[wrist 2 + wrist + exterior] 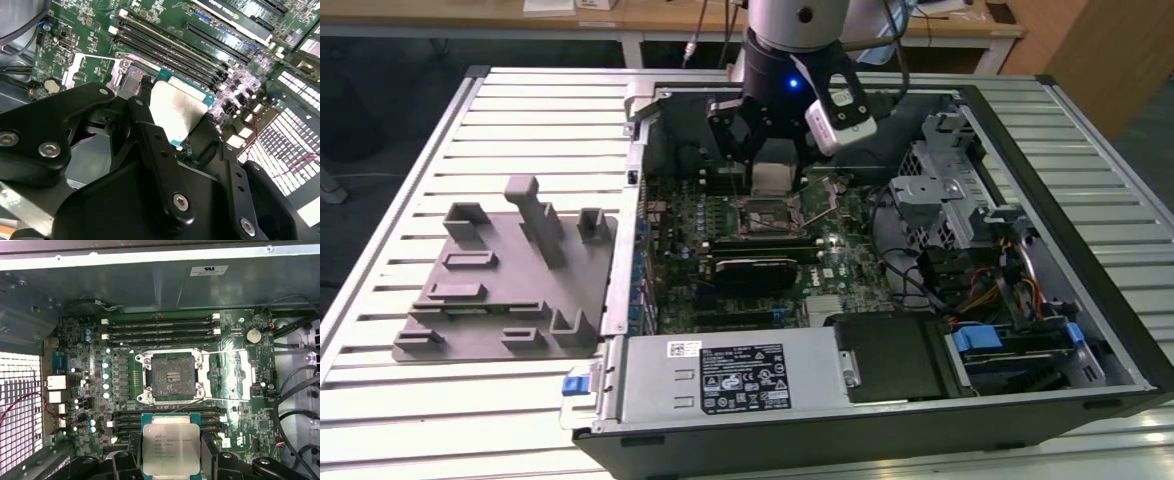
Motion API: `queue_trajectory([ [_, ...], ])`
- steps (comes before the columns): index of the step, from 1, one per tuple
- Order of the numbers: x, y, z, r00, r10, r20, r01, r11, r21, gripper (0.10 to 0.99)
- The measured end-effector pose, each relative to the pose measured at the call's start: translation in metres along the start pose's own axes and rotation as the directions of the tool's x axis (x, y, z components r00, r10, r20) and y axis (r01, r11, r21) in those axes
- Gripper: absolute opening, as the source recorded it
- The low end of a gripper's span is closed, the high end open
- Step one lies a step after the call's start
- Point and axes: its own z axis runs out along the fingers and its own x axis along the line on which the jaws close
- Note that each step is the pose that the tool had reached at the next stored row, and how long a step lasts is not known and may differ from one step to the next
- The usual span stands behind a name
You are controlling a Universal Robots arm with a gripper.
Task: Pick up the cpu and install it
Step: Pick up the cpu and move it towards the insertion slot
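Note:
The cpu (774, 179), a flat square chip with a shiny silver top, hangs inside the open computer case just above the motherboard. My gripper (774, 172) is shut on it, one black finger on each side. In the first wrist view the cpu (171, 447) sits between the fingers (123, 462), held a little short of the open, empty socket (172, 376) and its raised metal frame. In the second wrist view the cpu (177, 110) is tilted in the picture, clamped in my gripper (175, 120), with the socket (131, 79) just past it.
The case (634, 140) lies open on a slatted table. Memory slots (160, 330) run beside the socket. A black card (754, 268), the power supply (720, 375), a drive cage (947, 190) and cables (987, 290) crowd the case. A grey fixture plate (507, 290) stands outside on the exterior view's left.

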Motion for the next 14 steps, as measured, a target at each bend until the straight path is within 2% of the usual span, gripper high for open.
queue_trajectory([
  [8, -0.001, 0.0064, 0.0125, 1.0, 0.0, 0.0007, 0.0, 1.0, 0.0, 0.545],
  [14, -0.0011, 0.0154, 0.0204, 1.0, 0.0, 0.0007, 0.0, 1.0, 0.0, 0.545],
])
